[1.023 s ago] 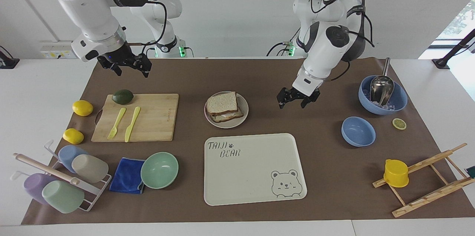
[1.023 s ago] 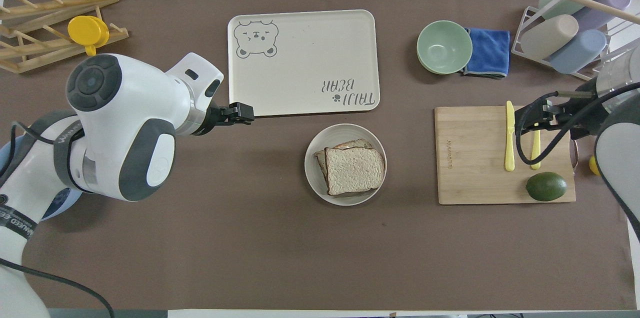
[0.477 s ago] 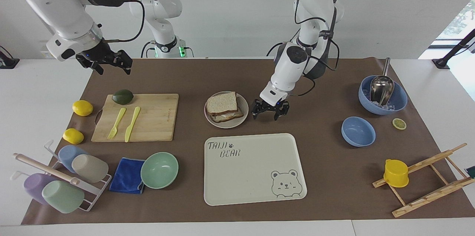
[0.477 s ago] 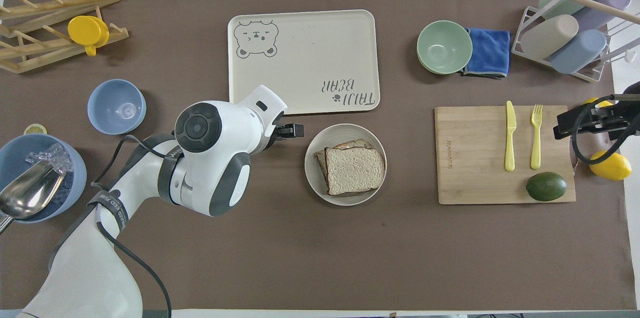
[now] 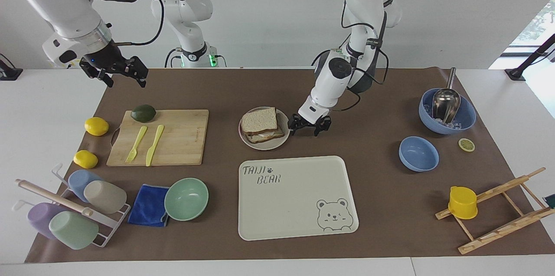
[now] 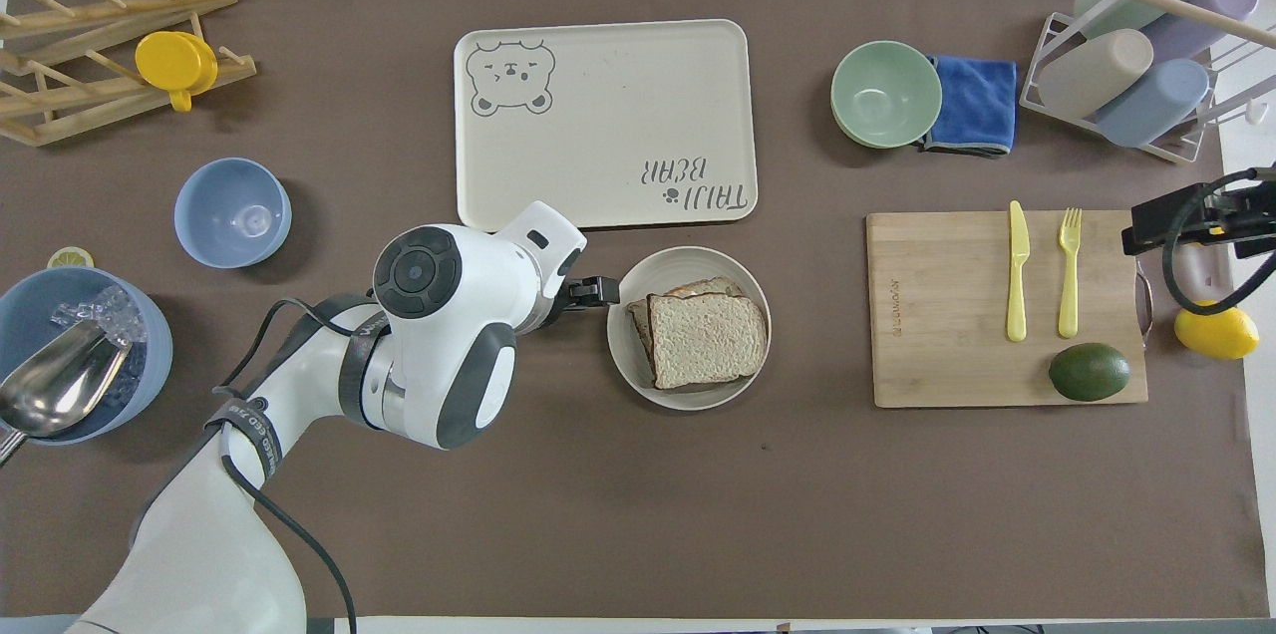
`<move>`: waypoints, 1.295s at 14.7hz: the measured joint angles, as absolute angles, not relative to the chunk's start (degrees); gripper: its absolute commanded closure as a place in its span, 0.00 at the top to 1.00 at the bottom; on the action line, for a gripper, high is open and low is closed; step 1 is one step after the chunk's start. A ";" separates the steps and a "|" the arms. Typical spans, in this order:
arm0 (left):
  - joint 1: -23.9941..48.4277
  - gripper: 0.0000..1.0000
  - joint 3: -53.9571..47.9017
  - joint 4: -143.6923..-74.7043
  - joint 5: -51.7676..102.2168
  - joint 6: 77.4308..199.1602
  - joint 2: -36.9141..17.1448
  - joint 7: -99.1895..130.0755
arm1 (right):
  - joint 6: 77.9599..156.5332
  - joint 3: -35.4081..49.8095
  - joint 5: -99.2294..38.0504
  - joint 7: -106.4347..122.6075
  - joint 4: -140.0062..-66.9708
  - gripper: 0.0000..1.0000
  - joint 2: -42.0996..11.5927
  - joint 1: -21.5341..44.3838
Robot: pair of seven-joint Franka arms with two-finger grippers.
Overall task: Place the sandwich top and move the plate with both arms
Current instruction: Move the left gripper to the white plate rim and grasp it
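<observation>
Left pincer beside plate

My left gripper sits just beside the rim of the plate, at the plate's edge toward my left arm's end of the bench, with its jaws spread. The sandwich top lies on the plate over another slice, with the bear tray farther from me. My right gripper is over the edge of the cutting board, near the yellow fork and the lemon.
</observation>
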State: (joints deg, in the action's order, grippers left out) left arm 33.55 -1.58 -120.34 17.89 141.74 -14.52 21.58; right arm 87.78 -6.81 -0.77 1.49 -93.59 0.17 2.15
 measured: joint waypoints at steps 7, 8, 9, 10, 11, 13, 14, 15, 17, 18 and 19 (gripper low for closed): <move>35.43 0.91 -2.11 -120.31 19.08 139.36 -14.49 21.11 | 87.81 -7.42 -0.80 0.26 -93.61 1.00 0.11 1.86; 35.86 0.88 -2.15 -120.31 19.73 139.31 -14.48 21.10 | 87.81 -7.41 -0.81 0.15 -93.61 1.00 0.11 1.87; 36.30 0.83 -2.20 -120.31 20.29 139.24 -14.46 21.08 | 87.80 -7.37 -0.81 0.15 -93.61 1.00 0.11 1.92; 36.65 0.75 -2.20 -120.31 20.60 139.18 -14.45 21.08 | 87.75 -7.29 -0.81 0.14 -93.62 1.00 0.11 1.97; 36.88 0.64 -2.20 -120.31 20.76 139.12 -14.44 21.08 | 87.73 -7.25 -0.82 0.12 -93.64 1.00 0.11 2.05; 37.06 0.43 -2.20 -120.31 20.99 139.02 -14.44 21.08 | 87.71 -7.23 -0.82 0.11 -93.69 1.00 0.11 2.13; 37.06 0.40 -2.19 -120.31 21.01 138.99 -14.43 21.07 | 87.71 -7.23 -0.82 0.11 -93.70 1.00 0.11 2.14; 37.07 0.38 -2.18 -120.31 21.03 138.95 -14.43 21.07 | 87.71 -7.23 -0.82 0.11 -93.72 1.00 0.11 2.14; 37.07 0.26 -2.17 -120.31 21.05 138.90 -14.42 21.06 | 87.69 -7.23 -0.81 0.10 -93.78 1.00 0.11 2.14; 37.07 0.19 -2.17 -120.31 21.07 138.88 -14.42 21.06 | 87.68 -7.23 -0.81 0.11 -93.80 1.00 0.11 2.14; 37.11 0.11 -2.17 -120.31 21.15 138.85 -14.41 21.06 | 87.66 -7.23 -0.82 0.11 -93.86 1.00 0.11 2.14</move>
